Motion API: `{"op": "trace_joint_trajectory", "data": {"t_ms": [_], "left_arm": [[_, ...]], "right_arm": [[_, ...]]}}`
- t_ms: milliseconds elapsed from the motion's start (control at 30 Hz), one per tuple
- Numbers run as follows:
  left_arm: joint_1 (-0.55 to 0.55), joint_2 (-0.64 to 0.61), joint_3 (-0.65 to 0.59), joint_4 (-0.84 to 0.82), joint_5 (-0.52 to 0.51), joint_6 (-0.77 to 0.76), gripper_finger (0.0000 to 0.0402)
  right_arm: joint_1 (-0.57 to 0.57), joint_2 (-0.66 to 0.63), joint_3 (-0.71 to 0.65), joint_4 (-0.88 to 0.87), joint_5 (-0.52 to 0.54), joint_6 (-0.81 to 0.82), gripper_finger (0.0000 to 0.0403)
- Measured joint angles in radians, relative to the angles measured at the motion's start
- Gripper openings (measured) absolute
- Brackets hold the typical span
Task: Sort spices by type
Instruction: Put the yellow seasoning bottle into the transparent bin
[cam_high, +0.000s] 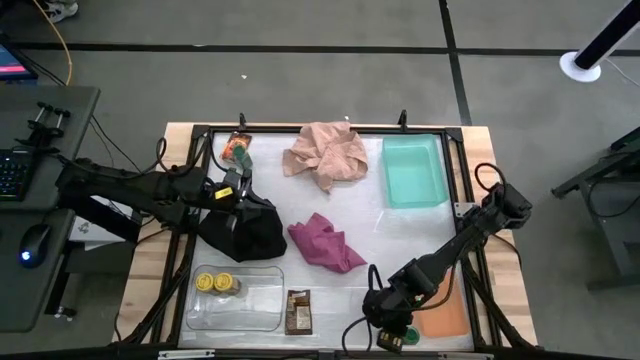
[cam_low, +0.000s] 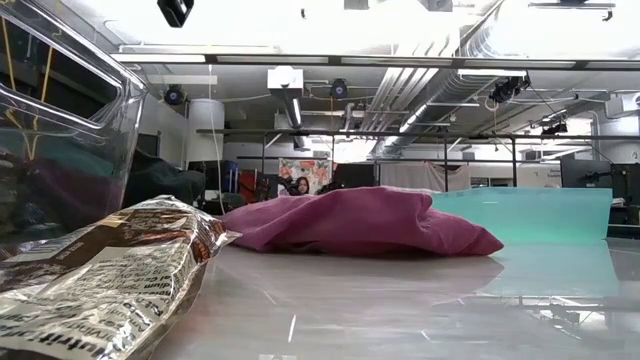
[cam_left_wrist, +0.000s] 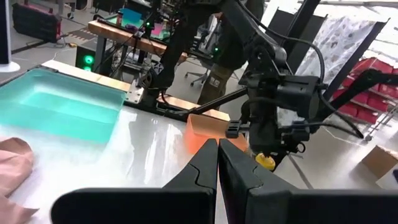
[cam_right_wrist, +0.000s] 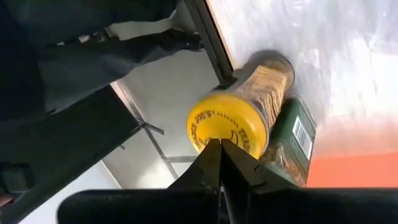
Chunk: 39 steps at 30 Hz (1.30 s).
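Table (cam_high: 400, 300): one.
Trays: three. Teal tray (cam_high: 412, 170) upper right; clear tray (cam_high: 250, 305) lower left; orange tray (cam_high: 445, 318) lower right.
Cloths: three. Pink cloth (cam_high: 325, 155), magenta cloth (cam_high: 325, 243), black cloth (cam_high: 245, 230).
Packets: two. Dark brown packet (cam_high: 298, 311) bottom centre; orange-red packet (cam_high: 238, 148) upper left.
Jars visible: two yellow-lidded jars (cam_high: 217, 284) in the clear tray; third yellow-lidded jar (cam_right_wrist: 239, 118) standing upright beside a green-labelled jar (cam_right_wrist: 292, 140).
Right gripper (cam_right_wrist: 219, 146): fingers together, empty, tips before that lid.
Left gripper (cam_left_wrist: 217, 149): fingers together, empty, over the black cloth.

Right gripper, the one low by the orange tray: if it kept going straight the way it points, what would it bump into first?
Most likely the yellow-lidded jar. The right gripper is shut and aims at the lid, with a green-labelled jar beside it. How near the fingertips are is unclear.
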Motion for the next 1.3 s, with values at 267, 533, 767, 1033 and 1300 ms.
{"op": "trace_joint_trajectory", "data": {"t_ms": [267, 533, 767, 1033, 1300], "left_arm": [[0.000, 0.000, 0.000, 0.000, -0.004, -0.009, 0.0000], [0.000, 0.000, 0.000, 0.000, -0.006, -0.010, 0.0000], [0.000, 0.000, 0.000, -0.001, -0.006, -0.011, 0.0000], [0.000, 0.000, 0.000, -0.001, -0.007, -0.009, 0.0000], [0.000, 0.000, 0.000, -0.001, -0.011, -0.009, 0.0000]], "right_arm": [[0.007, 0.001, 0.000, 0.011, -0.004, -0.022, 0.0000], [0.032, 0.007, 0.000, 0.033, -0.005, -0.029, 0.0000], [0.033, 0.039, 0.003, 0.063, -0.007, -0.050, 0.0000], [0.011, 0.039, 0.005, 0.027, 0.045, -0.118, 0.0000], [-0.056, 0.038, 0.005, 0.025, 0.126, -0.228, 0.0000]]}}
